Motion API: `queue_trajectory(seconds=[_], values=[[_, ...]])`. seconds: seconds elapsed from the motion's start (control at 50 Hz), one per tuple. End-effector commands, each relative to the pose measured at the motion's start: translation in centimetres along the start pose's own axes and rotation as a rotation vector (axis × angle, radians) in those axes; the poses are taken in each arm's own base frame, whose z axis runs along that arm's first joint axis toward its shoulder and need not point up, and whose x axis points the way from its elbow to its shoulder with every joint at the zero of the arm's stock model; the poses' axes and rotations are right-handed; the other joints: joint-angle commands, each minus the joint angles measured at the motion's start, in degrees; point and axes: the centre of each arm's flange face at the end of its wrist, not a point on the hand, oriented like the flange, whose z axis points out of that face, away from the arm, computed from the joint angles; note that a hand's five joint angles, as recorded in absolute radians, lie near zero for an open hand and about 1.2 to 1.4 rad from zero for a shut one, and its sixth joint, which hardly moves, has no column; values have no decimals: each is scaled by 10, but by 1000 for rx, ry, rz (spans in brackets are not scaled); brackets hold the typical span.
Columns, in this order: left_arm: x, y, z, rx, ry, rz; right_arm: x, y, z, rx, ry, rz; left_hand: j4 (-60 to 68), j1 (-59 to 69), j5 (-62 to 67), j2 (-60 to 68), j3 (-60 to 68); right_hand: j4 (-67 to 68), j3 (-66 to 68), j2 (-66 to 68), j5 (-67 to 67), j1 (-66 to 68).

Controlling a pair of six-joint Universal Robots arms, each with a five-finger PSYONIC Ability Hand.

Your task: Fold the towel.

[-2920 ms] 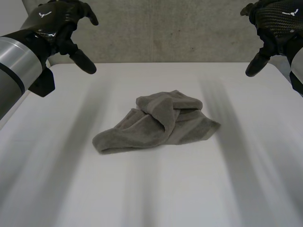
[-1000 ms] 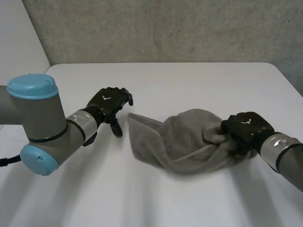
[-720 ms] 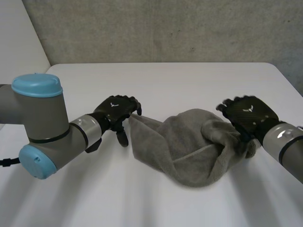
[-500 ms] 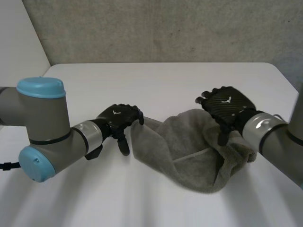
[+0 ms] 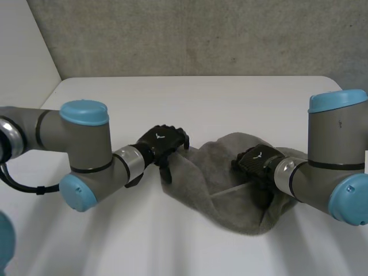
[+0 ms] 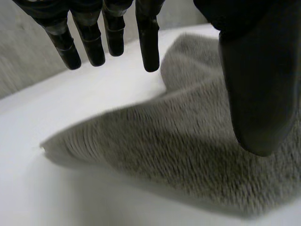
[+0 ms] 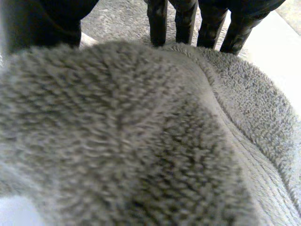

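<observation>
A grey towel (image 5: 215, 187) lies crumpled in a loose heap on the white table (image 5: 190, 98). My left hand (image 5: 163, 142) is at the towel's left edge, fingers spread and pointing down beside the cloth. In the left wrist view its straight fingers (image 6: 148, 42) hang above the towel (image 6: 178, 155) and hold nothing. My right hand (image 5: 257, 161) rests on the towel's right part, over a raised fold. The right wrist view has its fingers (image 7: 183, 19) straight past a bulge of towel (image 7: 141, 132) under the palm, not curled round it.
Both arms reach in low over the table, the left elbow (image 5: 83, 155) at the left and the right elbow (image 5: 336, 149) at the right. A grey wall (image 5: 201, 34) stands behind the table's far edge.
The right hand has let go of the towel's right end and moved left onto the cloth. The left hand has slid right to the towel's left edge. The heap has slumped toward the front.
</observation>
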Motion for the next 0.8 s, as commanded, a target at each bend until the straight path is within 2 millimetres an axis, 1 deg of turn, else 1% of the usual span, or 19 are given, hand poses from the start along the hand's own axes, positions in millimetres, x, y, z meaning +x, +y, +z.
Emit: queue_trajectory(seconds=[0.02, 0.1, 0.16, 0.18, 0.2, 0.22, 0.26, 0.28, 0.3, 0.34, 0.38, 0.4, 0.52, 0.56, 0.64, 0.66, 0.68, 0.72, 0.8], values=[[2, 25, 9, -99, 25, 117, 14, 9, -4, -18, 46, 16, -16, -15, -1, -8, -15, 103, 100, 98, 97, 98], [1, 30, 12, -112, 28, 153, 16, 14, -7, -30, 42, 7, -11, -10, 4, -3, -10, 215, 212, 210, 209, 210], [1, 28, 13, -107, 28, 159, 18, 19, -9, -41, 45, 14, 39, 40, 54, 48, 40, 297, 295, 293, 292, 293], [1, 27, 13, -104, 27, 160, 18, 19, -9, -41, 45, 14, 84, 85, 99, 93, 85, 298, 295, 293, 292, 293], [1, 27, 13, -104, 27, 160, 20, 19, -11, -41, 47, 16, 85, 86, 100, 93, 86, 341, 338, 336, 336, 337], [0, 26, 13, -101, 25, 160, 20, 19, -13, -36, 48, 18, 131, 132, 146, 140, 132, 393, 390, 388, 388, 389], [1, 25, 13, -98, 26, 163, 21, 19, -15, -31, 45, 22, 179, 180, 194, 187, 180, 434, 431, 429, 428, 429], [0, 24, 14, -94, 26, 165, 22, 20, -17, -31, 38, 29, 235, 237, 250, 244, 237, 456, 453, 451, 450, 451], [0, 24, 14, -94, 26, 165, 22, 22, -18, -32, 30, 37, 236, 237, 251, 244, 237, 457, 455, 453, 452, 453], [-1, 24, 15, -91, 24, 165, 22, 24, -20, -35, 23, 42, 358, 360, 373, 367, 359, 456, 453, 451, 451, 452], [-1, 24, 15, -91, 25, 167, 21, 26, -21, -38, 17, 47, 385, 387, 400, 394, 387, 441, 438, 436, 436, 437], [0, 23, 14, -89, 26, 168, 20, 28, -23, -42, 12, 52, 451, 452, 466, 459, 452, 422, 420, 418, 417, 418], [-1, 17, 12, -76, 19, 177, 20, 37, -25, -66, 10, 52, 530, 532, 545, 539, 531, 402, 399, 397, 397, 398], [-1, 8, 8, -60, 13, 181, 20, 41, -25, -80, 8, 46, 599, 600, 614, 608, 600, 432, 430, 427, 427, 428], [-1, -6, 1, -32, 6, 189, 21, 44, -25, -89, 6, 38, 623, 624, 638, 631, 624, 459, 457, 454, 454, 455], [-1, -11, -2, -21, 2, 193, 21, 45, -25, -90, 6, 36, 650, 651, 664, 658, 651, 516, 513, 511, 510, 512], [-1, -11, -2, -21, 2, 193, 21, 45, -25, -90, 6, 36, 650, 651, 665, 658, 651, 516, 514, 512, 511, 512], [-2, -24, -9, 8, -7, 204, 25, 42, -25, -80, 15, 33, 651, 653, 666, 660, 652, 623, 620, 618, 618, 619], [-3, -37, -13, 39, -19, 219, 30, 33, -29, -47, 23, 23, 651, 653, 666, 660, 652, 623, 621, 619, 618, 619]])
